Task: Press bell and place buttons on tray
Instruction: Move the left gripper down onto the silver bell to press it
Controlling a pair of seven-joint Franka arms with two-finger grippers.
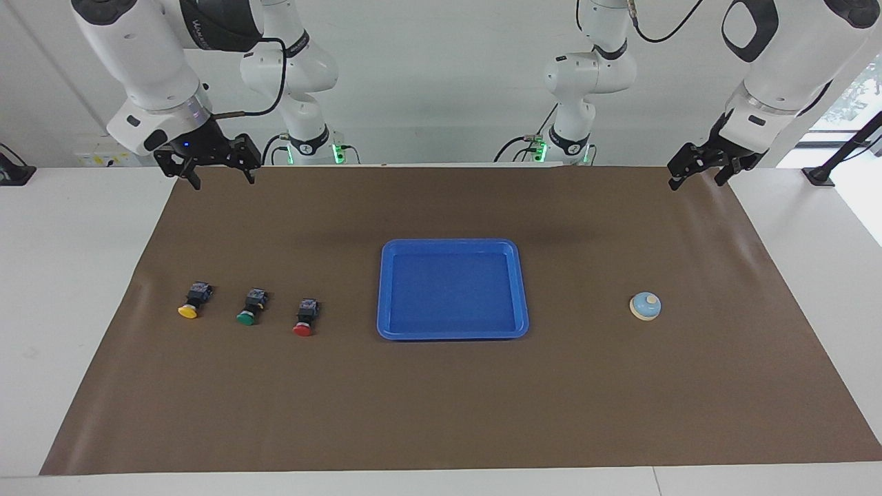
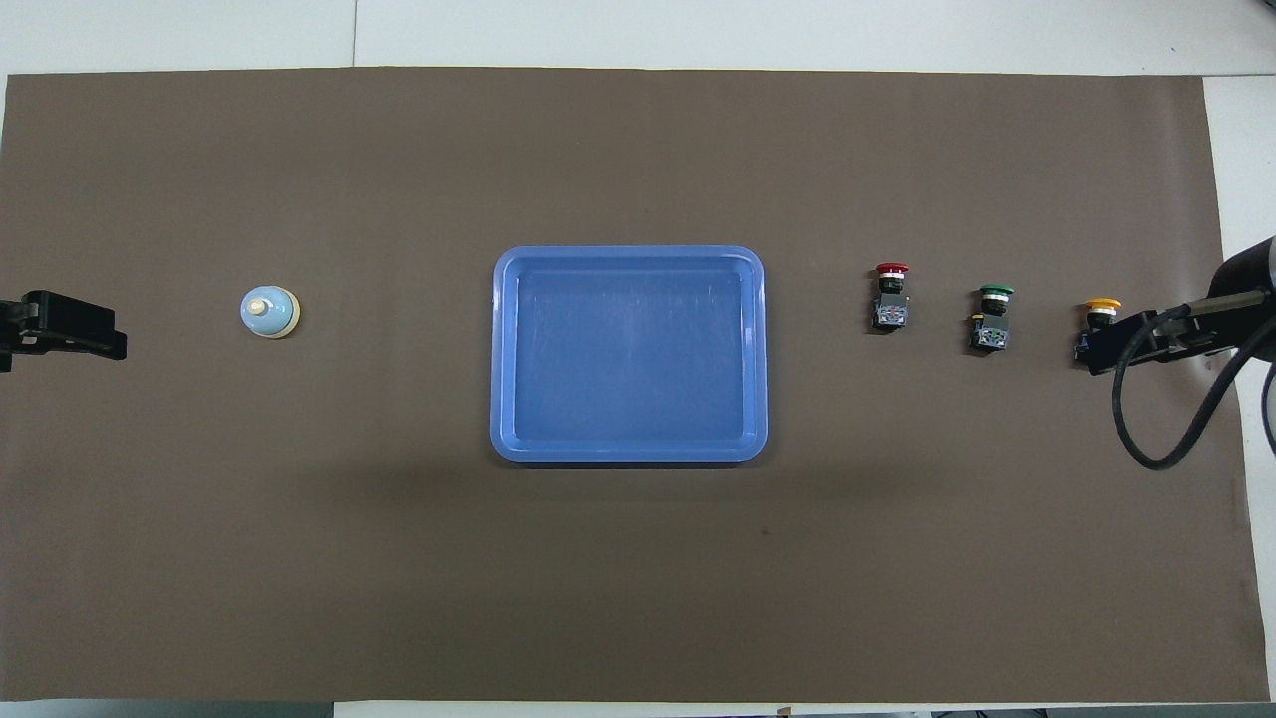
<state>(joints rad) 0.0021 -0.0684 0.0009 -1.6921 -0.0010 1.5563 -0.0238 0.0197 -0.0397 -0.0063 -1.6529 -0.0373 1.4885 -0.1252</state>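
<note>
Above the brown mat, at the right arm's end of the table, the right gripper [image 1: 219, 167] hangs clear of the surface with its fingers spread wide and nothing between them. At the left arm's end, the left gripper [image 1: 697, 171] hangs likewise over the mat, fingers parted, empty. Both arms wait. Toward the right arm's end, the three buttons lie on their sides in a row on the mat [image 1: 441, 413], well apart from one another: the yellow button [image 1: 193, 300] outermost, the green button [image 1: 252, 307] next, the red button [image 1: 304, 317] closest to the tray. The tray [image 1: 524, 289], bright blue and rectangular, sits flat at the middle of the mat and holds nothing. The bell [image 1: 645, 306], with pale blue dome and cream knob, stands upright toward the left arm's end, well apart from the tray. Nothing touches either gripper.
</note>
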